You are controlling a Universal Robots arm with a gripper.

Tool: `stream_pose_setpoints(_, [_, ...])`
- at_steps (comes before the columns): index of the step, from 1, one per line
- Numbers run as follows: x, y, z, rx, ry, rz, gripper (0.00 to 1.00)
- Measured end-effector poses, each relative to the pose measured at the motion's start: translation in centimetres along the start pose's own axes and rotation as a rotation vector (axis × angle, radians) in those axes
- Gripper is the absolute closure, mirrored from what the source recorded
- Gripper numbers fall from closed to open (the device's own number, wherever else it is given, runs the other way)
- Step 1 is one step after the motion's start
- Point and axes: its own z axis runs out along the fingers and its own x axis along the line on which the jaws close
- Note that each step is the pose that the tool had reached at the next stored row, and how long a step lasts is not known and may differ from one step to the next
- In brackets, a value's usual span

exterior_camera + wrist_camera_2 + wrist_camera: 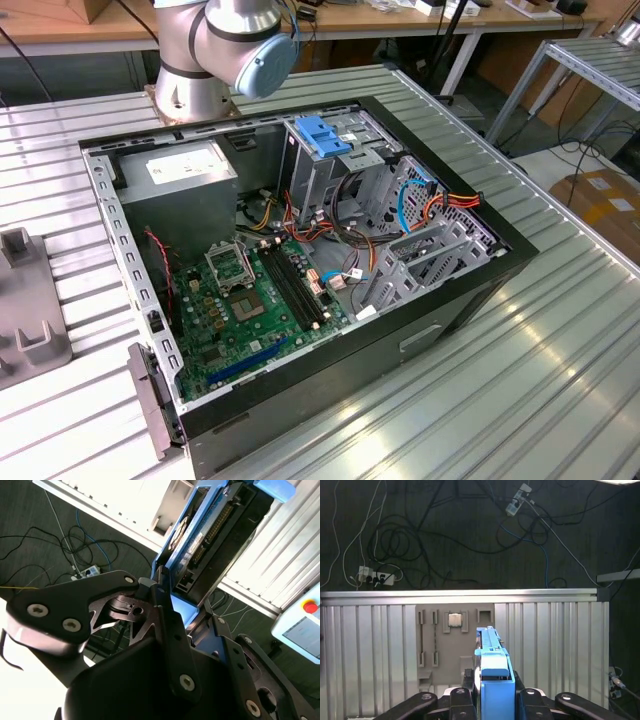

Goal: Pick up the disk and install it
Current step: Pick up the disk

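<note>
Gripper (492,702) is closed on the disk (492,665). Its black fingers (457,700) press against the two sides of the blue carrier rails, and the drive stands edge-on between them.

In the first wrist view the disk is seen against the grey fixture plate (470,645), clear of its surface. A processor chip (455,619) lies in a recess of the plate.

The second wrist view shows the disk's (200,535) dark underside and connector edge.

In the exterior view the open computer case (440,330) stands to the plate's (25,300) right.
</note>
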Motion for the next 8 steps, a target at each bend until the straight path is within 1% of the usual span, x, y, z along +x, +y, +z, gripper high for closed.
stream_pose_setpoints(8, [0.08, -0.12, 0.01, 0.0, 0.0011, 0.0, 0.63])
